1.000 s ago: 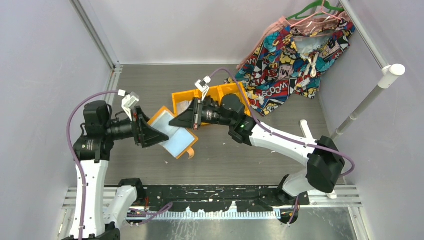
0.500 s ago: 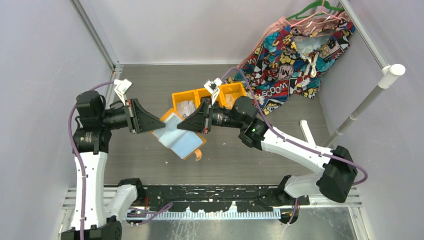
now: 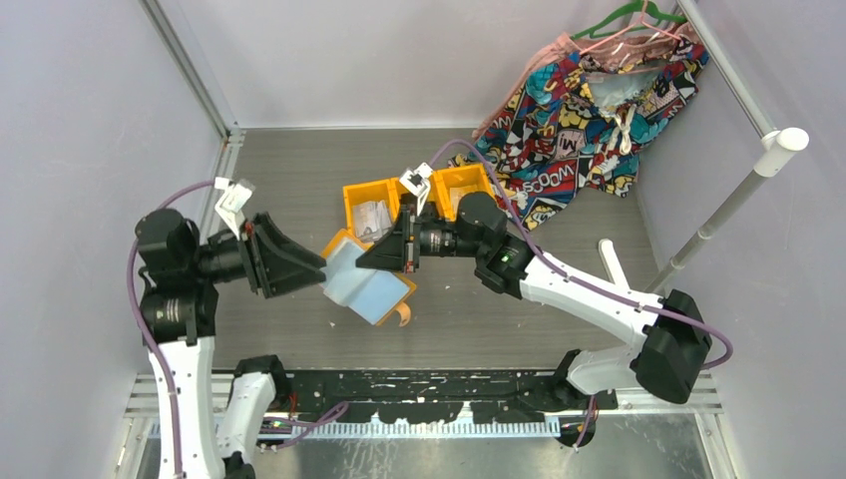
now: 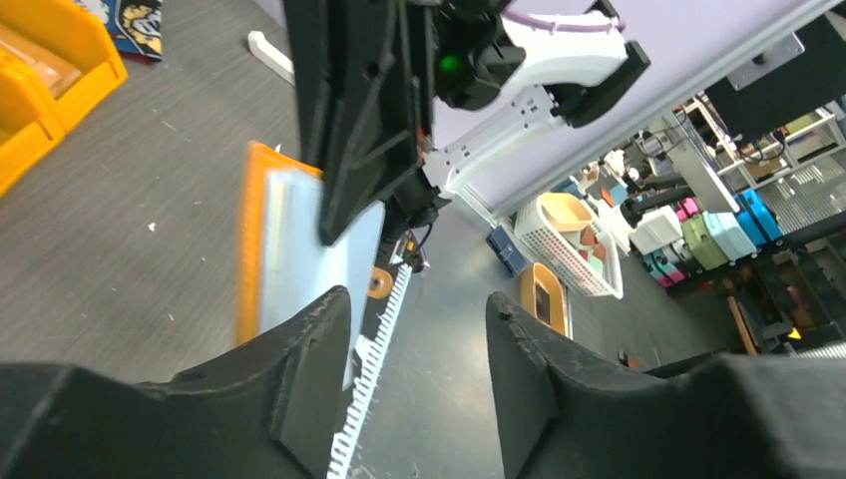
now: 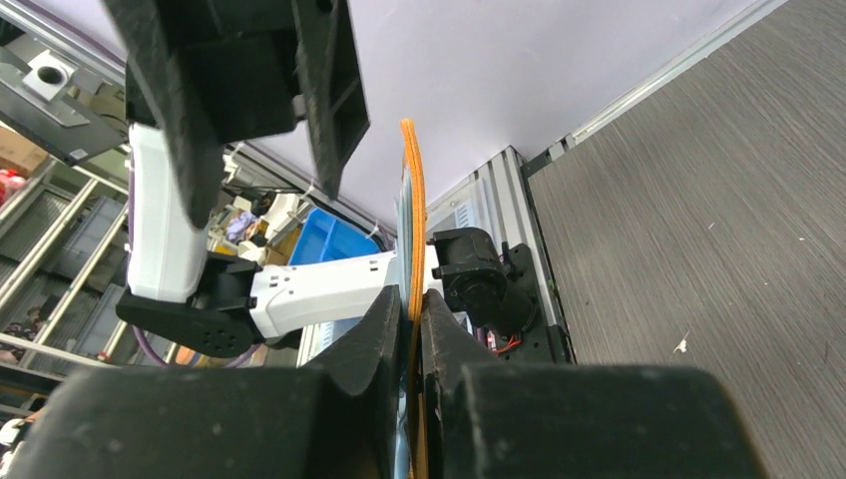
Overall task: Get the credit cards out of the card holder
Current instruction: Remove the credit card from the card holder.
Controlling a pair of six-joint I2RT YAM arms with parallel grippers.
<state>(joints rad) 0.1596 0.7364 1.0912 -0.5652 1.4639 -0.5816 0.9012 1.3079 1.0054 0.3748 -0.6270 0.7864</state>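
The card holder [image 3: 371,286], orange with pale blue see-through pages, hangs tilted above the table between the two arms. My right gripper [image 3: 365,261] is shut on its far edge. In the right wrist view the card holder [image 5: 412,210] stands edge-on as a thin orange strip, pinched by the right gripper [image 5: 417,311]. My left gripper [image 3: 321,269] is open at the holder's left edge. In the left wrist view the card holder [image 4: 287,249] lies beside and behind the left finger, and the gap of the left gripper [image 4: 417,307] holds nothing. The credit cards are hidden.
Orange bin trays [image 3: 419,195] sit behind the holder, one with a grey-white papery bundle [image 3: 372,217]. A colourful cloth [image 3: 579,120] on hangers fills the back right corner. A white pipe [image 3: 728,200] leans at the right wall. Walls close in on the left and back.
The right gripper has carried the holder a little right and toward the near edge. The left gripper narrowed, then widened again, and its arm rose a little.
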